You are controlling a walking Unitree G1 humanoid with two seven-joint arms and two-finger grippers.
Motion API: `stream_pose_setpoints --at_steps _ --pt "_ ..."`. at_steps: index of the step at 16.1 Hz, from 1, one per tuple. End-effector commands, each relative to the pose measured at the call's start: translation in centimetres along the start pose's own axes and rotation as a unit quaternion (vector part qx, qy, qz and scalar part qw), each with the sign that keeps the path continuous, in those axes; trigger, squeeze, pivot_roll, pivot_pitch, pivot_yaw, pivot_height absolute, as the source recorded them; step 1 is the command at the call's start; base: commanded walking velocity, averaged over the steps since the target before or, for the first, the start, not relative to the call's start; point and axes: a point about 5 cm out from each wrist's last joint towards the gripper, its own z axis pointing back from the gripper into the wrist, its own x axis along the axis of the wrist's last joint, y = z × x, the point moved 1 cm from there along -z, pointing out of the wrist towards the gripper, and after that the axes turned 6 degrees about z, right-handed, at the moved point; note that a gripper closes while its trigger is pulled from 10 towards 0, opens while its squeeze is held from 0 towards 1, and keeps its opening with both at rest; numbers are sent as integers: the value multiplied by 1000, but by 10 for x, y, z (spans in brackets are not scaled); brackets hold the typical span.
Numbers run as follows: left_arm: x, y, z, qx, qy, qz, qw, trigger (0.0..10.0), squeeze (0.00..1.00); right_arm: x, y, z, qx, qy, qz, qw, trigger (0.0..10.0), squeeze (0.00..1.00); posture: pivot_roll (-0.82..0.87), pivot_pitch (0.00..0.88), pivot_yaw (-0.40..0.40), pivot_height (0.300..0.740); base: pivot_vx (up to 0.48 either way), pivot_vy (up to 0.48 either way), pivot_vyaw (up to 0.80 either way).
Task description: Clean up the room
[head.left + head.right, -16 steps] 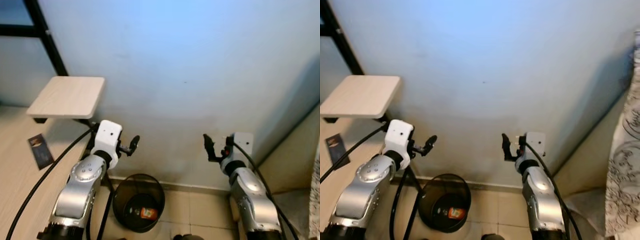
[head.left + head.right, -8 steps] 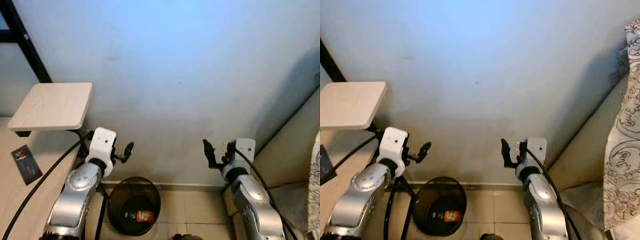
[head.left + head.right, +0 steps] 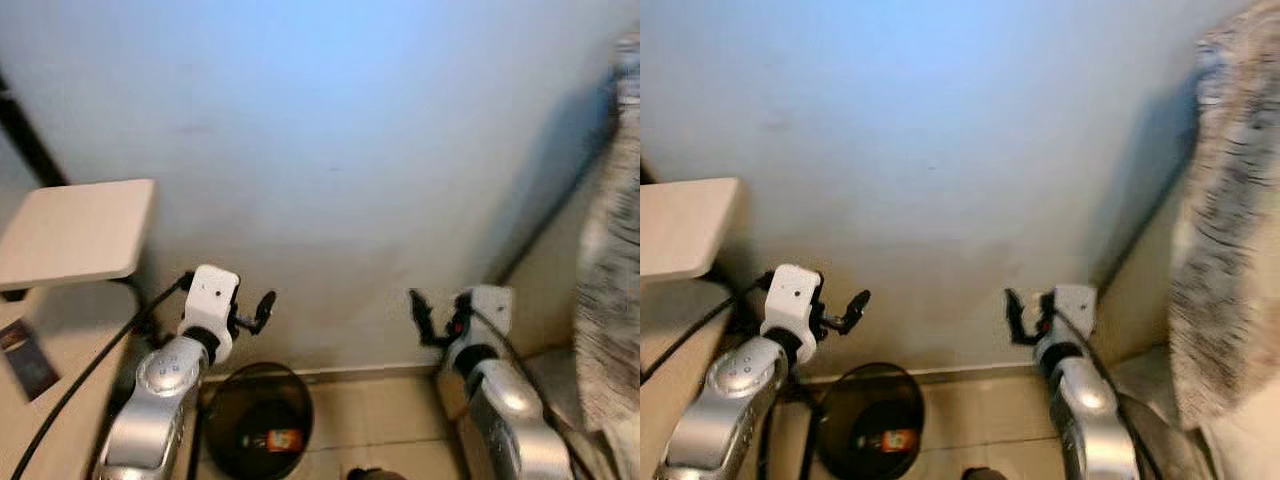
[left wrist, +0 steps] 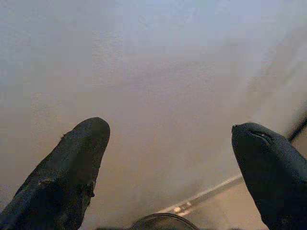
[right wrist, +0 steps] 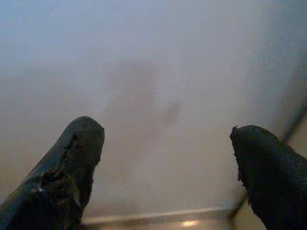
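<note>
Pale wall (image 3: 330,150) | tiled floor (image 3: 390,425) | bin (image 3: 258,425) | left gripper (image 4: 168,143), right gripper (image 5: 165,143) spread, empty

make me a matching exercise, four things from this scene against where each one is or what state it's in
Things:
1. wastebasket
2. wooden shelf
3. left gripper
4. patterned fabric

Places or states:
A. hanging at the robot's far right
B. on the tiled floor by the wall, an orange item inside
C. raised toward the wall, fingers open
D. sticking out at the robot's left, above the desk

Pairs: 1-B, 2-D, 3-C, 4-A
</note>
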Motion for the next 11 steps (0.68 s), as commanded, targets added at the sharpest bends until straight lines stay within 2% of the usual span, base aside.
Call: stream_pose_setpoints --at_steps 1,5,11 --pt "0 8 0 20 2 -16 1000 10000 0 -1 -3 0 -7 1 -6 1000 10000 1000 -32 0 1 740 0 0 -775" --pt "1 17 0 44 -1 -8 999 10000 0 -5 0 1 -1 4 6 1000 10000 1000 -59 0 24 740 0 0 -775" --pt "2 15 -3 47 -5 -3 999 10000 0 -1 -1 -1 6 -3 23 1000 10000 1000 -75 0 34 740 0 0 -775"
